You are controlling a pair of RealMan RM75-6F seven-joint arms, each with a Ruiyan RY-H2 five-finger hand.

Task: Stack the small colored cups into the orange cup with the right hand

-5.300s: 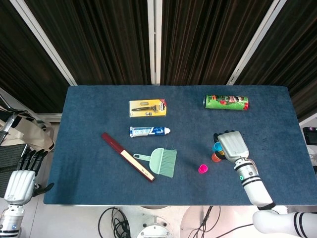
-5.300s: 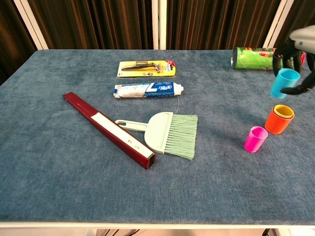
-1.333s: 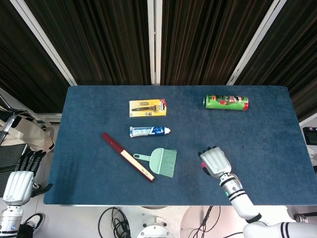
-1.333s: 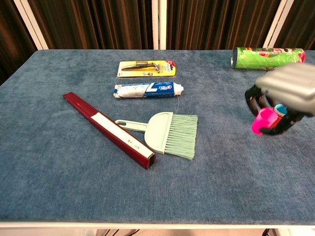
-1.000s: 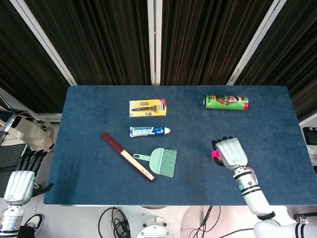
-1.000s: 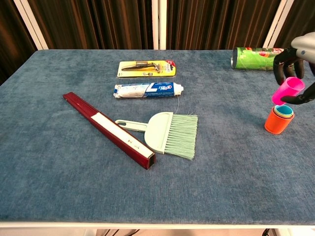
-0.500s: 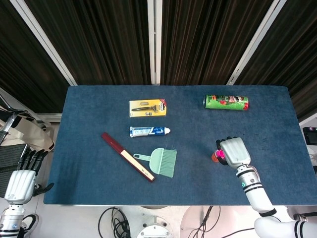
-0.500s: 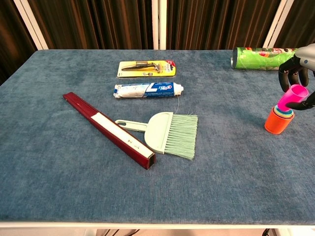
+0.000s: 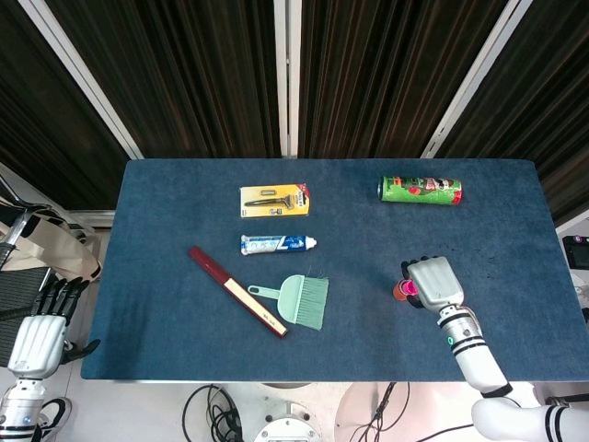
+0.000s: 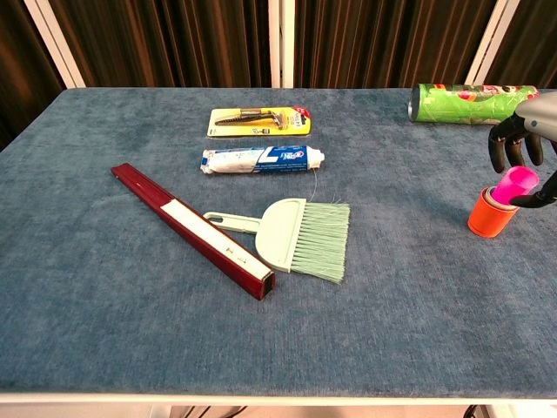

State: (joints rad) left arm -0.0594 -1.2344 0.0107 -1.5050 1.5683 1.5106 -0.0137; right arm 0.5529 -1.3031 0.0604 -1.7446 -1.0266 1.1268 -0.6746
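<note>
The orange cup (image 10: pixel 489 219) stands right of the table's middle, with other cups nested inside it. A pink cup (image 10: pixel 515 183) sits in its mouth, slightly tilted and sticking out above the rim. My right hand (image 10: pixel 529 144) reaches in from the right and has let go of the pink cup, dark fingers (image 10: pixel 499 150) and thumb still around it. In the head view the right hand (image 9: pixel 434 283) covers most of the orange cup (image 9: pixel 399 292); only an orange and pink edge shows. My left hand (image 9: pixel 39 334) hangs off the table at the lower left, fingers apart, holding nothing.
A green snack can (image 10: pixel 466 102) lies behind the cups at the back right. Mid-table lie a mint hand brush (image 10: pixel 296 236), a dark red ruler-like bar (image 10: pixel 193 230), a toothpaste tube (image 10: pixel 261 158) and a packaged razor (image 10: pixel 258 122).
My right hand has lowered the pink cup from above the orange cup's rim down into it. The left hand has not moved.
</note>
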